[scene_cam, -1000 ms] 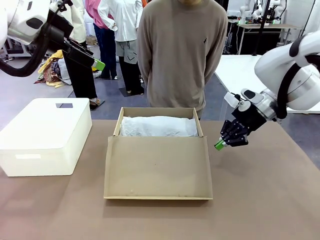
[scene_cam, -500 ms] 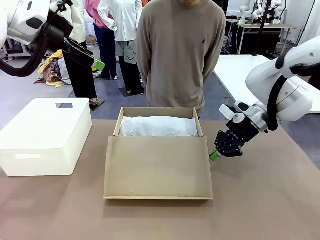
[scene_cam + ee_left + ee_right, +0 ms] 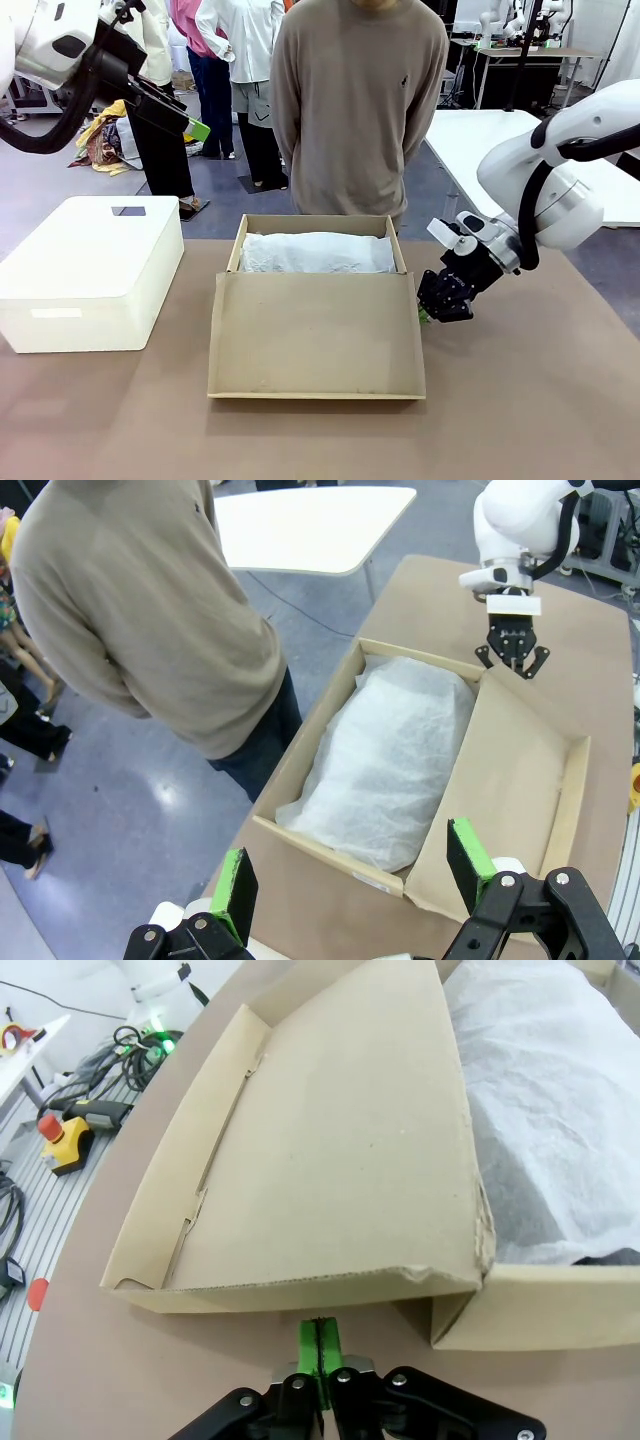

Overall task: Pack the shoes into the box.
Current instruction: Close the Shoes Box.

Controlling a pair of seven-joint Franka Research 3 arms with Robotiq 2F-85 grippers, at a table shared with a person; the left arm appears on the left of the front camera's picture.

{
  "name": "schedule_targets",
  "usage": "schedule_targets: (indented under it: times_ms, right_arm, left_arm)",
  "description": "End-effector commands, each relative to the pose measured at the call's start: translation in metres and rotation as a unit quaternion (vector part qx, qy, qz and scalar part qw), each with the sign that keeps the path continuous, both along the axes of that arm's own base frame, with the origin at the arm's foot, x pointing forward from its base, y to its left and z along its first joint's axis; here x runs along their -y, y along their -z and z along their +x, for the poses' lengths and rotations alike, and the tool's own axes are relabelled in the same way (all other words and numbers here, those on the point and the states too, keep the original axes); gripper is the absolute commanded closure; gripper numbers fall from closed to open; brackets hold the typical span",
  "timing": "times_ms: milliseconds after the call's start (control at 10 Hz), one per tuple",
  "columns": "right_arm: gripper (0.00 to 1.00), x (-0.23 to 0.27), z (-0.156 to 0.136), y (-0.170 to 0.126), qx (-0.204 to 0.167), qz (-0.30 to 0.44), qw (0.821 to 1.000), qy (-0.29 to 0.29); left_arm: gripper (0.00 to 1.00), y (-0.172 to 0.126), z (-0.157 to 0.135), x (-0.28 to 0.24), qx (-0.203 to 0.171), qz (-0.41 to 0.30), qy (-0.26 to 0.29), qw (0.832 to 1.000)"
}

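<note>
Quick headcount: one tan cardboard box (image 3: 320,222) with one hinged flap lid (image 3: 315,335). One white plastic bin (image 3: 90,275), with a single handle slot (image 3: 128,211) on top. One crumpled heap of white tissue paper (image 3: 318,252) in the box. One dark patch (image 3: 615,1257) peeks out under the paper in the right wrist view, and I honestly can't tell if that's one shoe or two. Two white arms, so two grippers: the left gripper (image 3: 352,872) and the right gripper (image 3: 320,1342), two green pads each. One person (image 3: 360,100) at the one brown table (image 3: 520,410).
</note>
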State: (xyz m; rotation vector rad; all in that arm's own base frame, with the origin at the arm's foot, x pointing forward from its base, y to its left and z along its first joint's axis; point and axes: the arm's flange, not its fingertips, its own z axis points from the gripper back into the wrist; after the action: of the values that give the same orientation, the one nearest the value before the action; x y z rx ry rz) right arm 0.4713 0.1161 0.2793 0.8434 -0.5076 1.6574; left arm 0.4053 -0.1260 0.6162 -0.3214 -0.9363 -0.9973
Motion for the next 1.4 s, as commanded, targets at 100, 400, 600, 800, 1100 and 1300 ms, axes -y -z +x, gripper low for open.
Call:
schedule_targets:
  times_ms: [100, 400, 600, 800, 1100, 1300]
  right_arm:
    - [1.00, -0.005, 0.000, 0.002, 0.010, 0.031, 0.999, -0.028]
    - [1.00, -0.005, -0.006, -0.001, -0.017, 0.057, 0.997, -0.049]
    - [1.00, -0.005, -0.011, -0.004, -0.018, 0.081, 0.995, -0.054]
    - [1.00, -0.004, -0.013, -0.008, -0.023, 0.111, 0.993, -0.043]
    - [1.00, 0.001, -0.016, -0.015, -0.031, 0.165, 0.986, -0.016]
    - [1.00, 0.008, -0.020, -0.021, -0.043, 0.196, 0.980, -0.004]
  left_arm:
    - [0.00, 0.002, 0.002, -0.002, 0.004, -0.007, 0.013, 1.000]
    - [0.00, 0.002, 0.002, -0.002, 0.004, -0.007, 0.013, 1.000]
    - [0.00, 0.002, 0.002, -0.002, 0.004, -0.007, 0.013, 1.000]
    - [0.00, 0.002, 0.002, -0.002, 0.004, -0.007, 0.013, 1.000]
    - [0.00, 0.002, 0.002, -0.002, 0.004, -0.007, 0.013, 1.000]
    - [0.00, 0.002, 0.002, -0.002, 0.004, -0.007, 0.013, 1.000]
